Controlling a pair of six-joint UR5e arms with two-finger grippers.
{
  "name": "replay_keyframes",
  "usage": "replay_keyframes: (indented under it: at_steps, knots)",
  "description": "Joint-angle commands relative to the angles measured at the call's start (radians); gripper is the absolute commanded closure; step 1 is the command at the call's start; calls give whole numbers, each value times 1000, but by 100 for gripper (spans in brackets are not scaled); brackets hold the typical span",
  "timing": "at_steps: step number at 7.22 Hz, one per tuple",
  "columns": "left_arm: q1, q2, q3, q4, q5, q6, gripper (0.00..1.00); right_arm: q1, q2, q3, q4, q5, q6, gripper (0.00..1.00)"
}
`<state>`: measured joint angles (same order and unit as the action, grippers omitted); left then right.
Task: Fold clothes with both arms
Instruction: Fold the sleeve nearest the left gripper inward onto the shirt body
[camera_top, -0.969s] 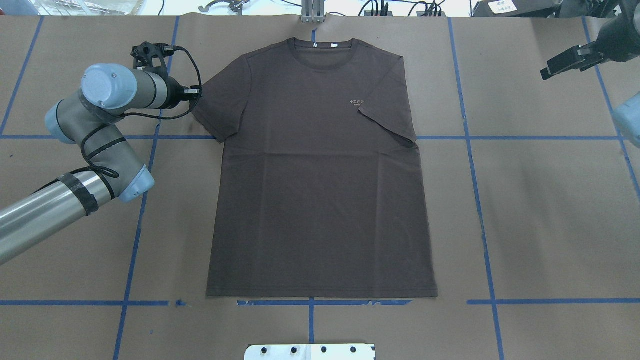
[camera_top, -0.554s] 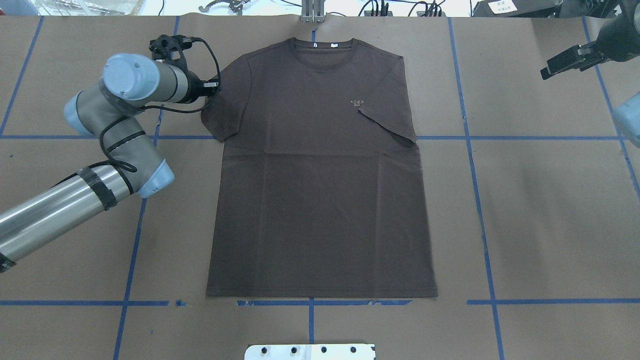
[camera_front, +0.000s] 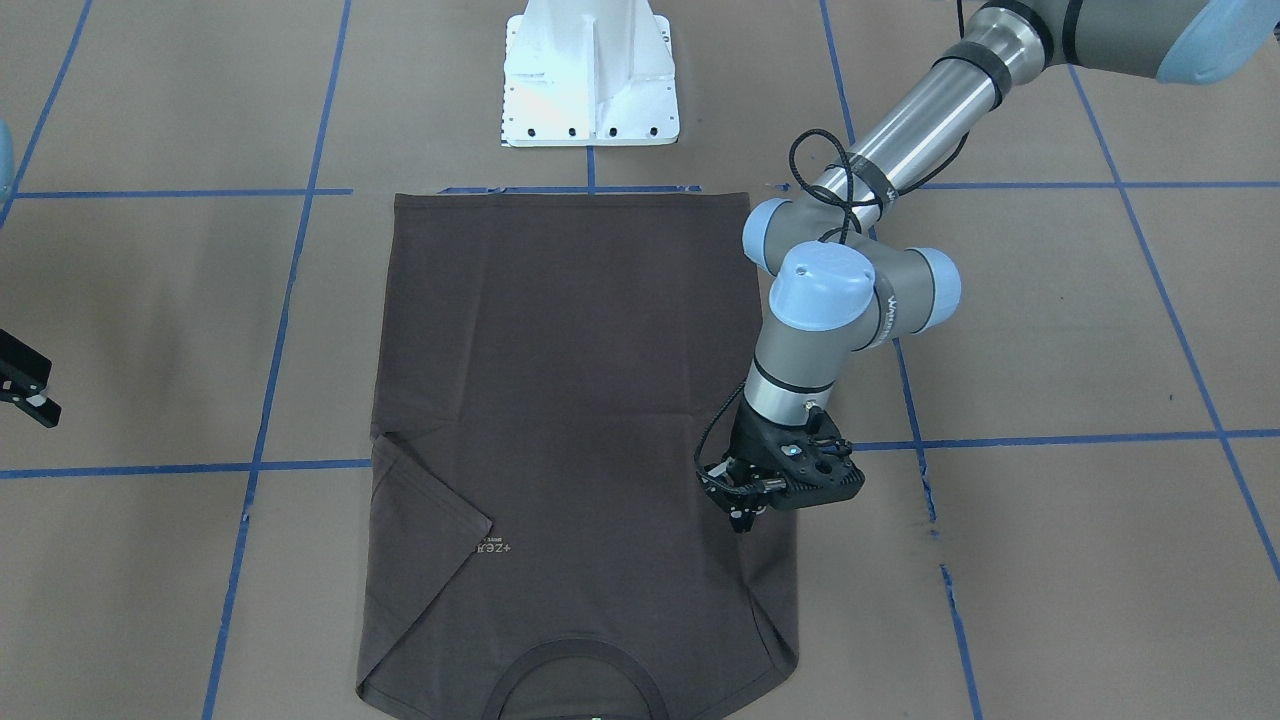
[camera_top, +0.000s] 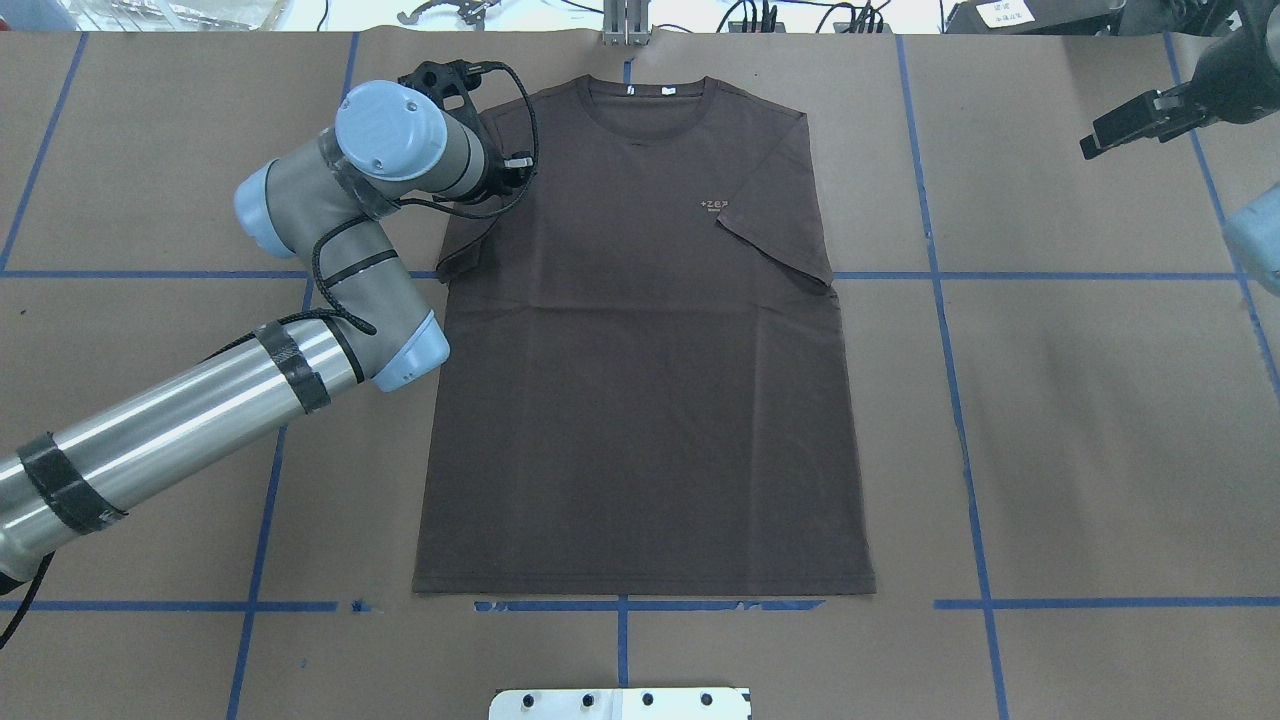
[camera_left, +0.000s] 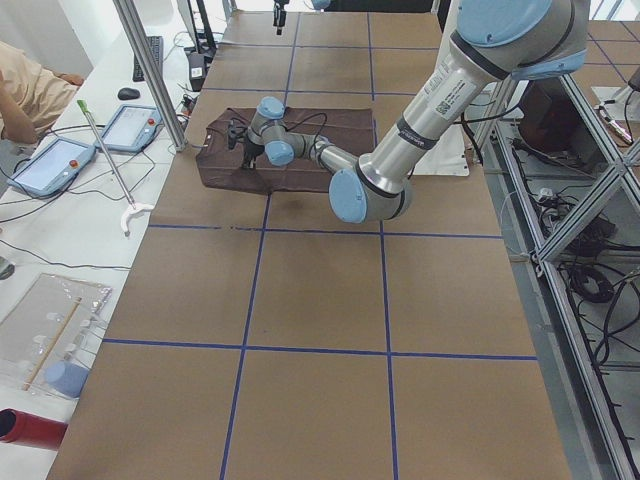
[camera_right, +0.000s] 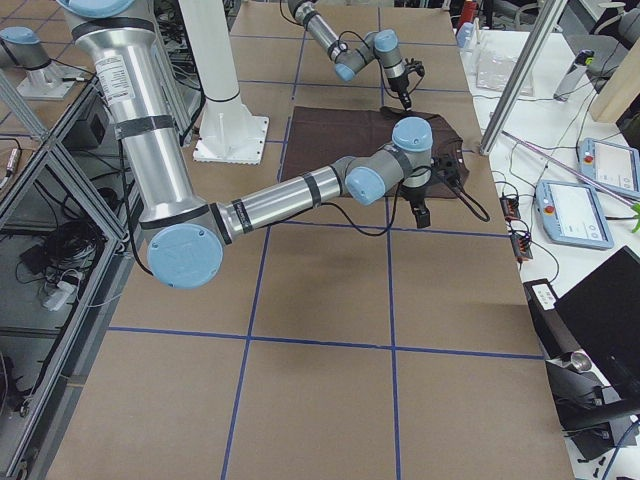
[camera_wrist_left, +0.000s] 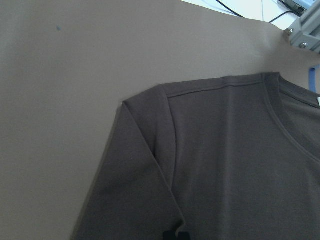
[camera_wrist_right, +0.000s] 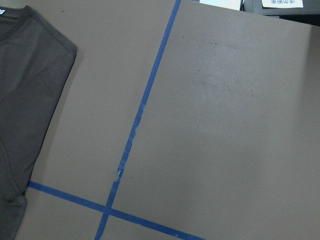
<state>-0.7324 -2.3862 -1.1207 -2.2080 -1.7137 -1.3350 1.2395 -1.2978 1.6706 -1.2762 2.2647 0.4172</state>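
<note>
Front-facing: T-shirt (camera_front: 560, 400) flat on table (camera_front: 1050, 330), collar end away from the base. Left gripper (camera_front: 742, 515) pinches its sleeve (camera_front: 768, 600), held inward over the body.
Overhead: right gripper (camera_top: 1090, 145) well apart at the far right — spread or pressed together, cannot tell.
Left wrist: shoulder seam, neckline.

Left arm (camera_top: 200, 420) elbow-bent, left pincer (camera_front: 742, 512) low and nipped shut (right pincer (camera_front: 40, 392) far aside, spread or pressed together unclear)

The T-shirt's (camera_top: 640, 400) chest lettering (camera_top: 714, 205) reads "+ze", rest unclear.
</note>
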Motion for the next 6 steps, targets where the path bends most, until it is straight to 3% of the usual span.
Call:
replay_keyframes:
  at_steps: [1, 3, 4, 5, 6]
  knots:
    - [7, -10, 5, 11, 2, -4, 100, 0, 0, 0, 0, -1, 0, 0]
    - [7, -48, 19, 79, 2, -53, 97, 0, 0, 0, 0, -1, 0, 0]
    - [7, -51, 27, 79, 2, -58, 89, 0, 2, 0, 0, -1, 0, 0]
    - [7, -50, 27, 79, 2, -18, 1, 0, 3, -3, 0, -1, 3, 0]
    - [7, -48, 21, 80, -1, 8, 0, -2, 6, 3, 0, -1, 5, 0]
